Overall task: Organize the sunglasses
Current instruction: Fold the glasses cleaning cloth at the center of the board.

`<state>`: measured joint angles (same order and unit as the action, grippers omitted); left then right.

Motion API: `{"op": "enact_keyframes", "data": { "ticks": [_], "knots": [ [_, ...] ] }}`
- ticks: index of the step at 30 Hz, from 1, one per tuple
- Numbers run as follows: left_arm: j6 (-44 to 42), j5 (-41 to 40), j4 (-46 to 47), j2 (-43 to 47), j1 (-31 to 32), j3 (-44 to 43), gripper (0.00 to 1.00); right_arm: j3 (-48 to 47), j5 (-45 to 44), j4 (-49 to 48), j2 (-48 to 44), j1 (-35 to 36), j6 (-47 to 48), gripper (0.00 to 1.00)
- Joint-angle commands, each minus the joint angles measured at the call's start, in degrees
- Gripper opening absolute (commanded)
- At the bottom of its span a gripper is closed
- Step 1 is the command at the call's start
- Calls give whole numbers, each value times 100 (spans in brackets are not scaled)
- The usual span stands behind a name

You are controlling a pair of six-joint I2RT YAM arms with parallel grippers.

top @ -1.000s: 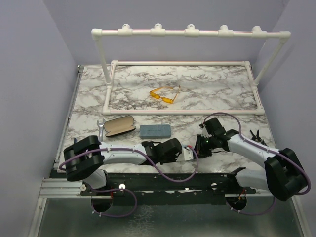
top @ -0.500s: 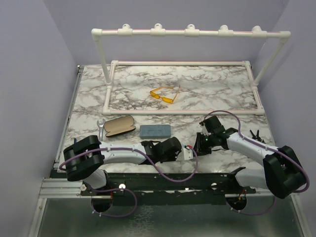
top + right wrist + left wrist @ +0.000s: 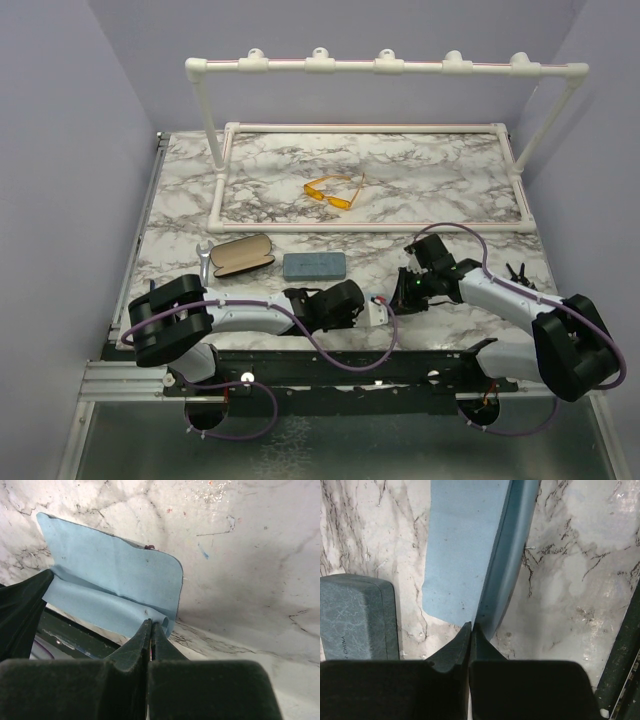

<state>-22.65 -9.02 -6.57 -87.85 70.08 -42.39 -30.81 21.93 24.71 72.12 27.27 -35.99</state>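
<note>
The yellow-orange sunglasses (image 3: pixel 330 192) lie open on the marble inside the white pipe frame, far from both arms. A small dark wiry thing (image 3: pixel 517 271), which looks like the dark pair, lies by the right arm at the table's right side. My left gripper (image 3: pixel 471 625) is shut on one edge of a light blue cloth (image 3: pixel 462 555). The right gripper (image 3: pixel 151 624) is shut on a folded edge of the same cloth (image 3: pixel 115 577). Both grippers (image 3: pixel 376 311) (image 3: pixel 405 290) meet low over the table's near edge.
A grey-blue rectangular case (image 3: pixel 314 265) (image 3: pixel 357 617) lies shut just beyond the left gripper. To its left are an open oval case (image 3: pixel 241 255) and a wrench (image 3: pixel 205 262). A white pipe frame (image 3: pixel 370 228) and rack (image 3: pixel 385 66) bound the far half.
The right arm has edged a little left and away from the near edge, with the cloth still in both grippers. The sunglasses and cases have not moved.
</note>
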Motion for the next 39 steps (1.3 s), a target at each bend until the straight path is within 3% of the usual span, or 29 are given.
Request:
{"op": "enact_keyframes", "data": {
  "ticks": [1, 9, 16, 20, 25, 31, 35, 39],
  "knots": [
    [-107, -101, 260, -38, -39, 76, 0, 13, -347, 100, 10, -34, 59, 1],
    [-152, 0, 454, -133, -40, 98, 0, -119, -948, 491, -258, -33, 19, 8],
    [-130, -11, 446, -118, -39, 135, 0, -348, -950, 638, -652, -33, 525, 27],
    [-37, -12, 446, -119, -78, 182, 0, -171, -439, 240, -1079, -1, 947, 46],
    [5, 103, 455, -96, -165, 222, 0, 132, -461, -175, -1366, 242, 1169, 56],
    [-41, 192, 614, -95, -210, 270, 0, 461, -781, -1059, -1924, 444, 1703, 58],
    [-79, 345, 639, -87, -253, 295, 0, 328, -939, -950, -1633, 505, 1705, 56],
    [-128, 470, 634, -43, -331, 350, 0, 277, -1727, -615, -1509, 1026, 1305, 55]
  ]
}}
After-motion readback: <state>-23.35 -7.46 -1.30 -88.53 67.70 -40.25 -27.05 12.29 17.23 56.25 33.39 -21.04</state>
